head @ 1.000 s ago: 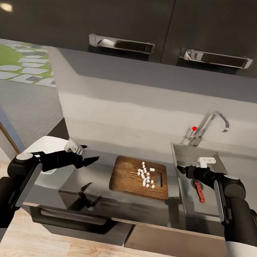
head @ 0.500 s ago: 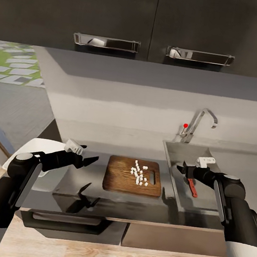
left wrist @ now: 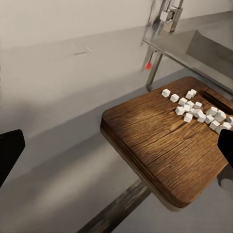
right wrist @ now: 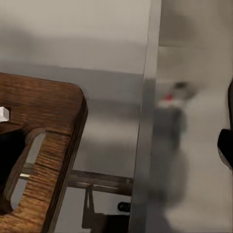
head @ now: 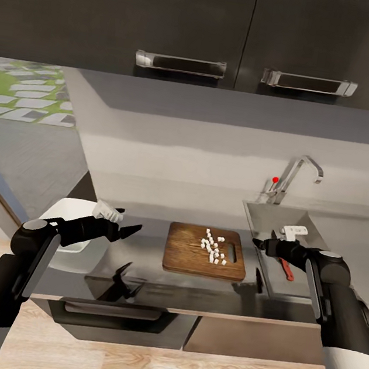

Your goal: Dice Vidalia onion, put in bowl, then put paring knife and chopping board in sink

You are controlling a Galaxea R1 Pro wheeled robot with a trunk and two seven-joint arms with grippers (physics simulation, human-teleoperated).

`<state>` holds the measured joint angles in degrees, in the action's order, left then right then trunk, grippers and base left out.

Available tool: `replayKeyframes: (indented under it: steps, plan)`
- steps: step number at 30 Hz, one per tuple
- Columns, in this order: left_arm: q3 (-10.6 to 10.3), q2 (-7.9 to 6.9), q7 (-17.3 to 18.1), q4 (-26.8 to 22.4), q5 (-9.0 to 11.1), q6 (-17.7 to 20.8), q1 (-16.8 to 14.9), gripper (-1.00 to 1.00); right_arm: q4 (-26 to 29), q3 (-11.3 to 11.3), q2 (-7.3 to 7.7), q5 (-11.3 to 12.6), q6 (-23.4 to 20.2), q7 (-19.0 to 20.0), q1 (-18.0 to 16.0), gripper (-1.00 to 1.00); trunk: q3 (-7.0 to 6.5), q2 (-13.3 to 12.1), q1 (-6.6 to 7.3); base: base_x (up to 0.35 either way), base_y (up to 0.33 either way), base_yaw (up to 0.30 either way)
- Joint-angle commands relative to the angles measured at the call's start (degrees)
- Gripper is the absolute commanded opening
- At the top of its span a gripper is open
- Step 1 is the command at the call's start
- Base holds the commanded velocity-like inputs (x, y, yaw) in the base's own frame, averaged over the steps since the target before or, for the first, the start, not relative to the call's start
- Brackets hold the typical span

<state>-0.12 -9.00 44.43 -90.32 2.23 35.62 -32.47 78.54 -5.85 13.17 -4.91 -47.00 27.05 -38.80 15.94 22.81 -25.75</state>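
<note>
Nothing moved except your body, which turned. Chopping board (head: 205, 252) with white onion dice (head: 213, 250) sits frame center on the tabletop (head: 140, 246). Paring knife (head: 286, 266) lies in the sink (head: 268, 218), right. Left pincer (head: 129, 230) spread wide, empty, beside the bowl (head: 67, 217); right pincer (head: 257, 242): can't tell.
</note>
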Motion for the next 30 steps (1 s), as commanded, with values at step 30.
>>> replayKeyframes:
  steps: [30]
  plan:
    - [-0.12, 0.03, 0.13, -0.03, 0.23, 0.46, -0.05, 1.0, -0.89, 2.07, -4.11, -0.45, -0.37, -9.64, -0.05, 1.0, 0.11, 0.11, -0.03, 0.0, 0.009, 0.0]
